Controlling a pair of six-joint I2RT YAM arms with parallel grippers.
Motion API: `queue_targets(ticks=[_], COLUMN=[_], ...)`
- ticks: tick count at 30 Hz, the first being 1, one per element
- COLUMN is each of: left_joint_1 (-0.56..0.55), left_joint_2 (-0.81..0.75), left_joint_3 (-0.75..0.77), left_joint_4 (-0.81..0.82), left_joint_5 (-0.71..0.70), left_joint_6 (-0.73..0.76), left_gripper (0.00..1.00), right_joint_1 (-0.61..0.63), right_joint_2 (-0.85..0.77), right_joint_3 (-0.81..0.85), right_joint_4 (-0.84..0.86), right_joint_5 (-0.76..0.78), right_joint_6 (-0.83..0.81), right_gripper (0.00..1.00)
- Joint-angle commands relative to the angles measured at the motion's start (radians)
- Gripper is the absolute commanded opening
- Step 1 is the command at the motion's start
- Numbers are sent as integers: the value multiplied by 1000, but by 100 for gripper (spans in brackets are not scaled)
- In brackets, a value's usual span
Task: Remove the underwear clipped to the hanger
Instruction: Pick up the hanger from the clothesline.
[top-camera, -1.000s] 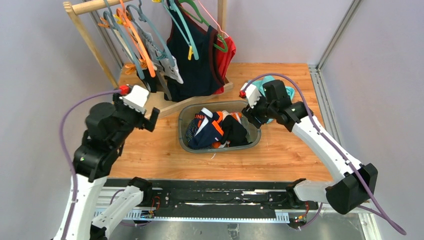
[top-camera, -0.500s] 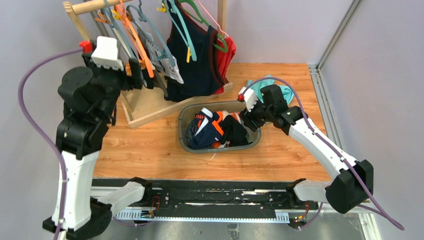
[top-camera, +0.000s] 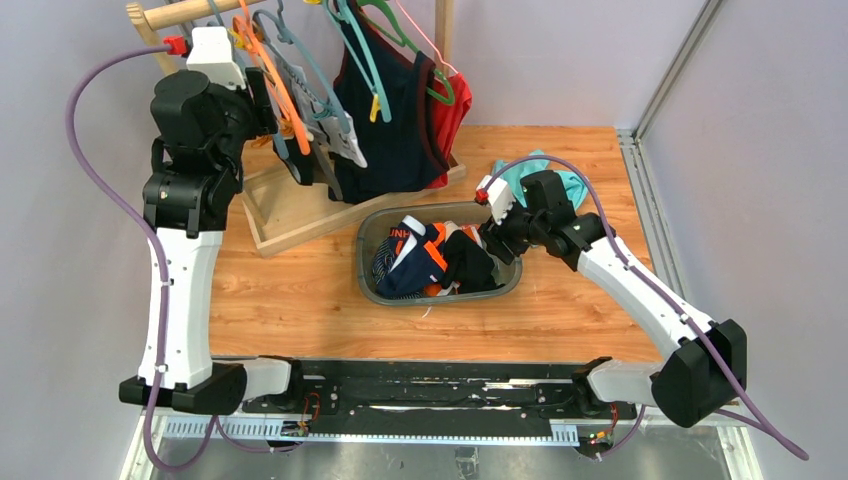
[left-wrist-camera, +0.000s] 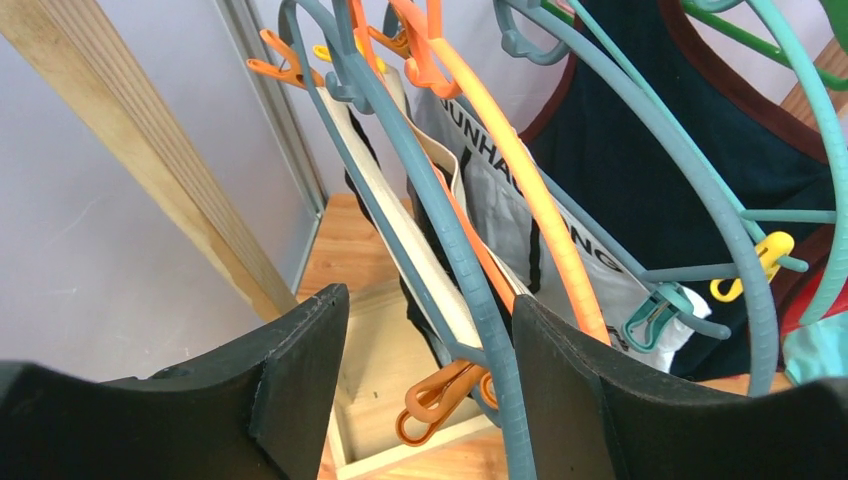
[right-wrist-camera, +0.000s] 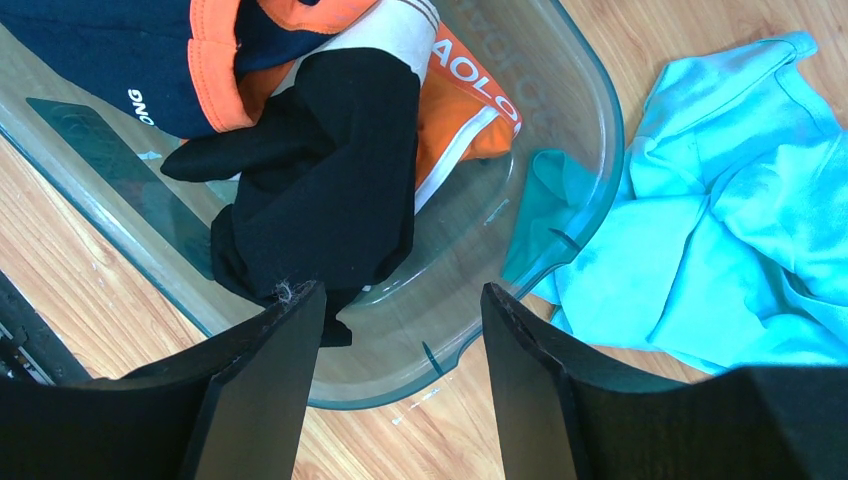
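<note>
Underwear hangs clipped on hangers at the wooden rack: a dark pair with a beige waistband (left-wrist-camera: 400, 215) (top-camera: 310, 165) and a white-grey pair with a lettered band (left-wrist-camera: 560, 250) (top-camera: 340, 140). My left gripper (left-wrist-camera: 428, 300) (top-camera: 268, 105) is raised among the hangers, open. A grey-blue hanger arm (left-wrist-camera: 450, 240) and the beige waistband run between its jaws, close to the right finger. An orange clip (left-wrist-camera: 440, 400) hangs just below. My right gripper (right-wrist-camera: 400, 300) (top-camera: 497, 240) is open and holds nothing, hovering over the right rim of the basin (right-wrist-camera: 600, 120).
The grey basin (top-camera: 370, 235) holds black cloth (right-wrist-camera: 330, 170) and orange-navy garments. A teal cloth (right-wrist-camera: 720, 200) lies on the table right of it. A navy tank top with red trim (top-camera: 395, 120) hangs on the rack, whose wooden base (top-camera: 290, 215) sits back left.
My left arm has risen further up into the hangers and its jaws have narrowed around the grey-blue hanger. My right gripper has shifted slightly toward the basin.
</note>
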Motion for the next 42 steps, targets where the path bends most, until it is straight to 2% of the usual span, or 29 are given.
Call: queue_targets(ticks=[1, 8, 20, 24, 28, 32, 37, 42], left_joint_1=[21, 40, 76, 80, 87, 87, 87, 87], left_joint_2=[-4, 20, 104, 108, 69, 5, -24, -33], left_joint_3=[9, 5, 15, -1, -72, -148, -153, -94], left_joint_4=[43, 74, 92, 92, 132, 183, 189, 173], left_joint_5=[48, 44, 48, 48, 44, 32, -4, -34], left_joint_6=[-41, -38, -34, -29, -24, -14, 1, 20], left_gripper=[65, 64, 58, 53, 42, 24, 3, 0], right_joint_1=[9, 12, 16, 16, 20, 25, 31, 33], right_joint_2=[-19, -8, -8, -8, -5, -6, -2, -5], right_joint_3=[-13, -9, -10, -11, -7, -6, -4, -4], right_joint_4=[11, 1, -2, -4, -7, -7, -10, -12], right_joint_5=[-8, -10, -4, -7, -8, -11, -9, -6], right_joint_6=[-4, -6, -12, -11, -9, -9, -8, -11], right_gripper=[60, 60, 60, 60, 60, 60, 60, 59])
